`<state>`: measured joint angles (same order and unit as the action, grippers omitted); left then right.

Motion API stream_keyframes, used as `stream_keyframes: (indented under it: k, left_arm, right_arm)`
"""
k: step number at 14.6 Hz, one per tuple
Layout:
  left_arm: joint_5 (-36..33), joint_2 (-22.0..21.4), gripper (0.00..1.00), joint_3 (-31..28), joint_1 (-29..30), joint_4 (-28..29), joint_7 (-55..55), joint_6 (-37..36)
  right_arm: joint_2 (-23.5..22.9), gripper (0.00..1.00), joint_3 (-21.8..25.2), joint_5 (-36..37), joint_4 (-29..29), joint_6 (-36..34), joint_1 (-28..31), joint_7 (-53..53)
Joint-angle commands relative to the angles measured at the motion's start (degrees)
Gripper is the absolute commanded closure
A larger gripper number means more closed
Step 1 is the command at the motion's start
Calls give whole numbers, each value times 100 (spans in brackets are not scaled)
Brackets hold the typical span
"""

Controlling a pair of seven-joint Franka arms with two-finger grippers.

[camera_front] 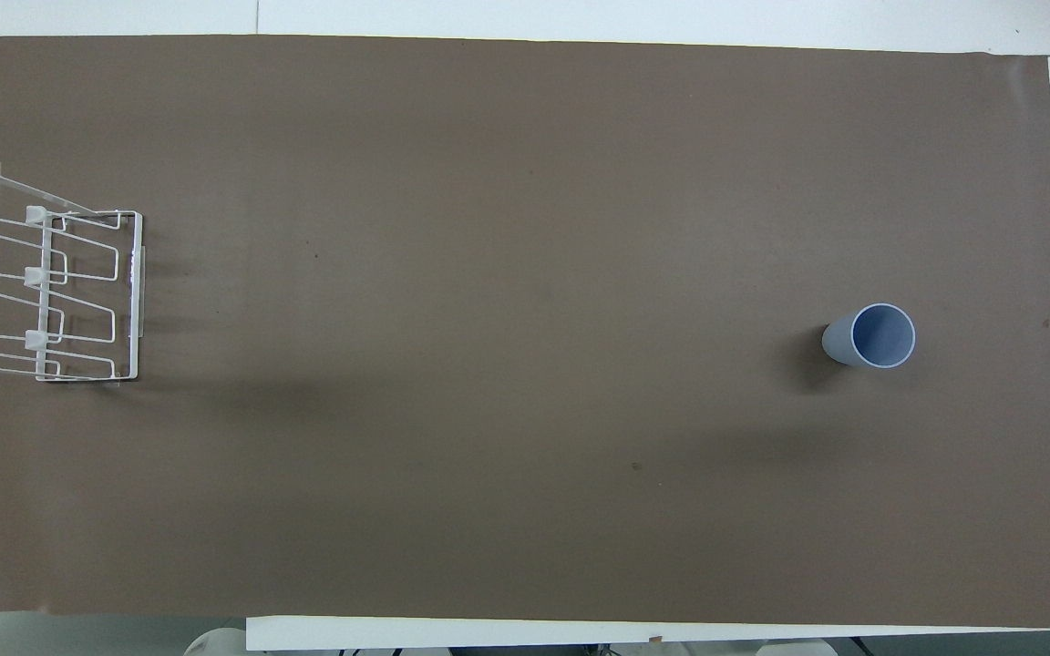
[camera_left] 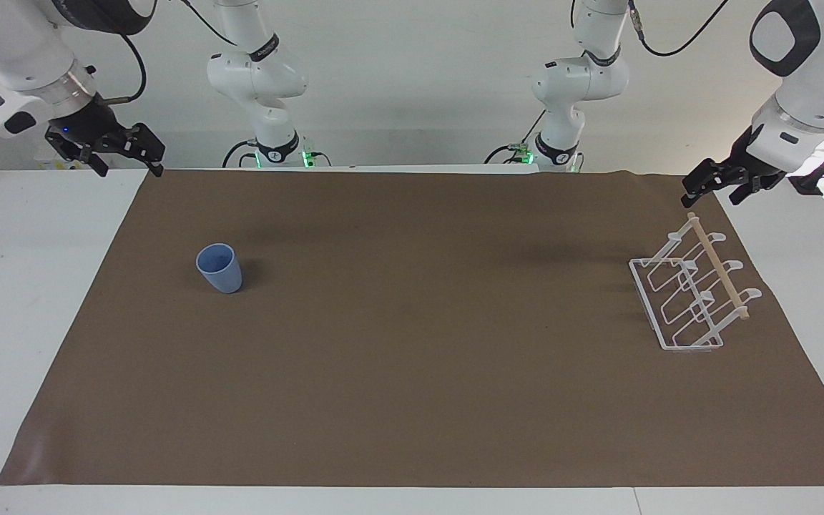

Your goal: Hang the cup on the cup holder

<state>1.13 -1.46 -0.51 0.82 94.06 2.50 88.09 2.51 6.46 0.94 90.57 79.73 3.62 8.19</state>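
Cup (camera_left: 219, 267), 1, blue: upright on brown mat (camera_left: 412, 400), toward right arm's end. Cup holder (camera_left: 694, 293), 1, white wire, wooden bar: toward left arm's end, well apart from cup. Left gripper (camera_left: 714, 189): raised over holder's end, fingers spread, empty. Right gripper (camera_left: 120, 152): raised beside middle of mat's short edge, spread, empty.

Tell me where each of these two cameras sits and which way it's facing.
Facing view: high across the table, looking at the robots; both arms show, left gripper and right gripper raised at the table's ends.
Overhead view: above the middle of the table, looking steeply down; only gripper tips show at the edges.
Shared: the cup upright, the cup holder, brown mat.
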Motion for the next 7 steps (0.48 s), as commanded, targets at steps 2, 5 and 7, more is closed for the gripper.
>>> stream_keyframes:
  k: [2,5,7]
  left_arm:
    - [-105,-30,0,42,50,-19,23,-82]
    - [-105,-30,0,42,50,-19,23,-82]
    - [-105,-30,0,42,50,-19,23,-82]
  right_arm:
    - [118,0,-5,20,136,52,25,86]
    - [127,0,-5,20,189,52,51,78]
    - [161,0,-5,99,268,113,34,86]
